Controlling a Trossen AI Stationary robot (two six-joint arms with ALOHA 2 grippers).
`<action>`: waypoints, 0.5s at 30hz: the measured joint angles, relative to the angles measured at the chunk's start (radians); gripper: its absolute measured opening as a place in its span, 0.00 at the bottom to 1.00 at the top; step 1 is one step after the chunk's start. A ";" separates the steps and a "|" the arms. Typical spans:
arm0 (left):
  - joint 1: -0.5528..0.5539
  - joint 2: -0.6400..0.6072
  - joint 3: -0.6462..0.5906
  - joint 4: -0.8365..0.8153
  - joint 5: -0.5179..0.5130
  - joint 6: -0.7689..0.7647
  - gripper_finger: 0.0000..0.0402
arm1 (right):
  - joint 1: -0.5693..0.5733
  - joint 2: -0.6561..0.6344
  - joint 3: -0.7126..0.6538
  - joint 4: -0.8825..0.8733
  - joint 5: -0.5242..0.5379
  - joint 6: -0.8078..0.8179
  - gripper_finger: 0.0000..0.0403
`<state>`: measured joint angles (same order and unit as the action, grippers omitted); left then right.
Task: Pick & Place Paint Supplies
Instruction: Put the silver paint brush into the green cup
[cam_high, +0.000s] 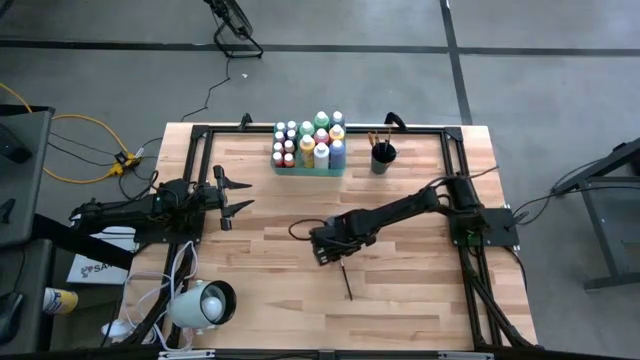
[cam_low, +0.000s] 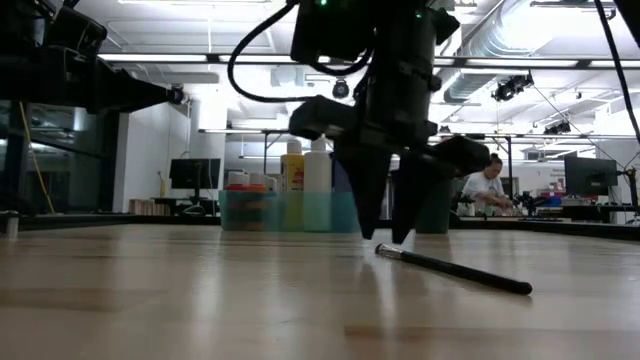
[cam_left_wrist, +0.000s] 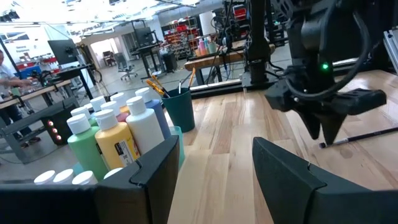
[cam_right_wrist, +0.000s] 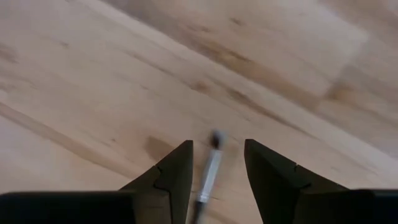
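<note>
One brush: the paintbrush (cam_high: 345, 280) lies flat on the table (cam_high: 420, 300), ferrule end between the fingers.
Right gripper (cam_right_wrist: 217, 163): jaws spread, straddling it to pinch.
Left gripper (cam_high: 238, 195): spread, empty, parked aside.

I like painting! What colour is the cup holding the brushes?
Dark teal cup, clearest in the left wrist view.
</note>
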<state>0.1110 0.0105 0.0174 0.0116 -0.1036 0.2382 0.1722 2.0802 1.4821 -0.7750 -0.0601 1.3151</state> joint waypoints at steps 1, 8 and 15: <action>0.000 0.000 0.000 0.000 0.000 0.000 0.49 | 0.002 0.006 0.000 0.012 -0.001 0.000 0.34; 0.000 0.000 0.000 0.000 0.000 0.000 0.49 | 0.011 0.046 0.006 0.038 -0.017 -0.002 0.34; 0.000 0.000 0.000 0.000 0.001 0.000 0.49 | 0.011 0.063 0.005 0.047 0.003 0.025 0.32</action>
<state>0.1108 0.0109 0.0173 0.0116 -0.1024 0.2382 0.1833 2.1429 1.4868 -0.7277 -0.0569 1.3399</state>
